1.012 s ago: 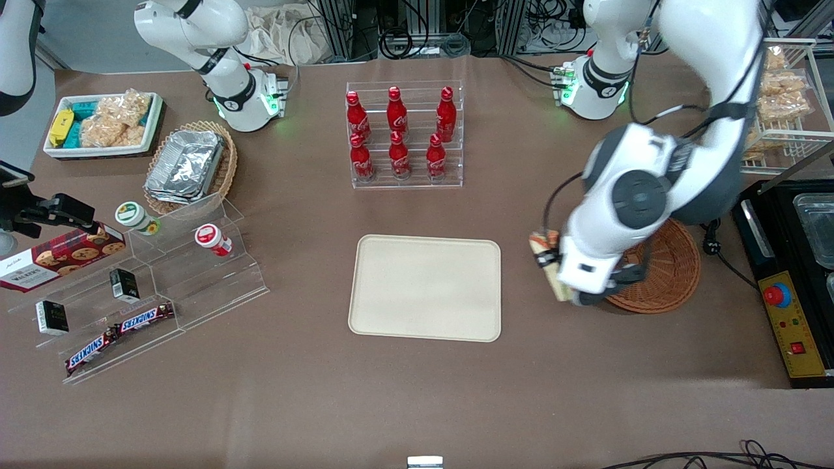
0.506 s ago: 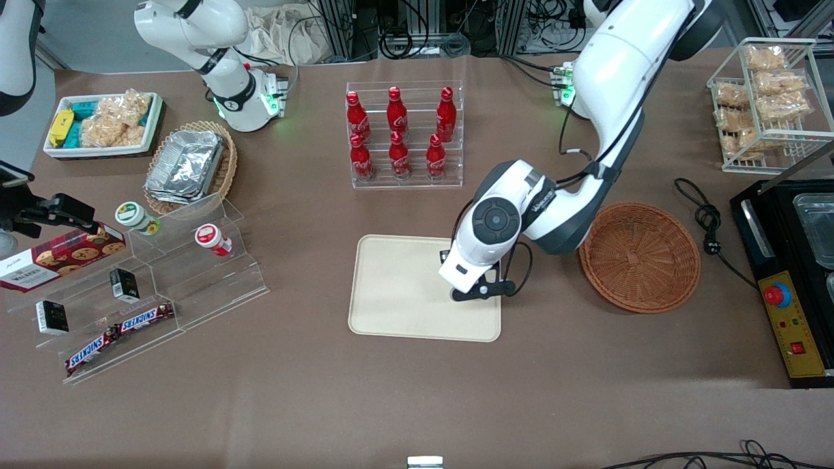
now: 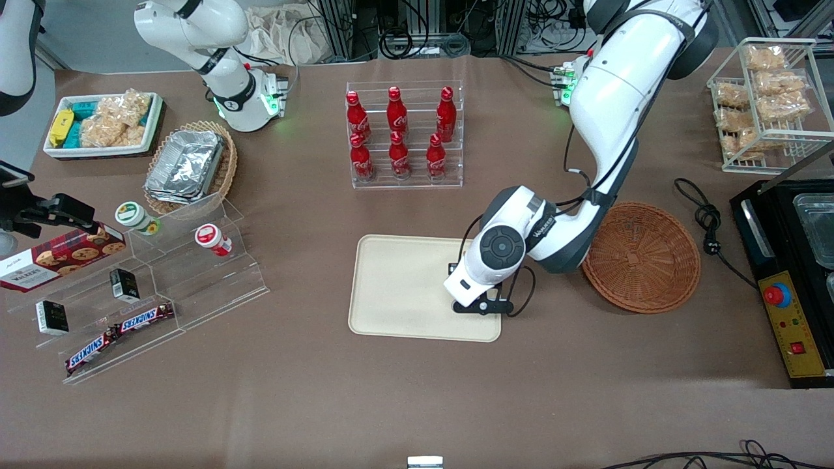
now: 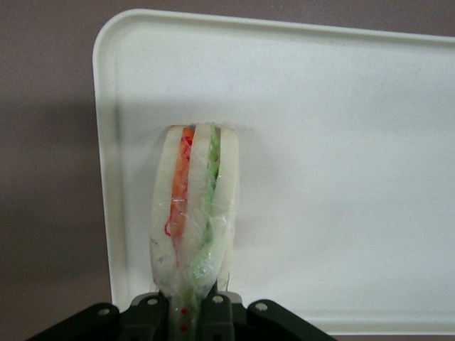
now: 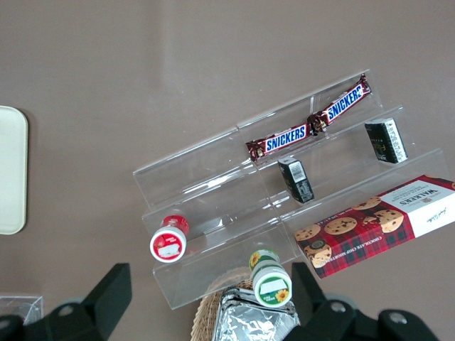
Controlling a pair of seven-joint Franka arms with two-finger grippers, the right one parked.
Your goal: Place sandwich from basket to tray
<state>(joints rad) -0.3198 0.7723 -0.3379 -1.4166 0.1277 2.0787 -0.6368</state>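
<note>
The sandwich (image 4: 193,213), a wrapped wedge with orange and green filling, stands on edge between the fingers of my left gripper (image 4: 192,302), which is shut on it. It is over the cream tray (image 4: 341,142), close to one rounded corner, and looks to be at or just above the tray's surface. In the front view the working arm's hand (image 3: 481,273) hangs over the part of the tray (image 3: 404,286) closest to the basket and hides the sandwich. The reddish-brown wicker basket (image 3: 642,257) sits beside the tray, toward the working arm's end, with nothing in it.
A clear rack of red cola bottles (image 3: 404,137) stands farther from the front camera than the tray. A stepped acrylic shelf (image 3: 150,286) with snacks lies toward the parked arm's end. A black cable (image 3: 707,218) and a black appliance (image 3: 788,280) lie past the basket.
The arm carried the sandwich from beside the basket to over the tray. It also came down toward the tray.
</note>
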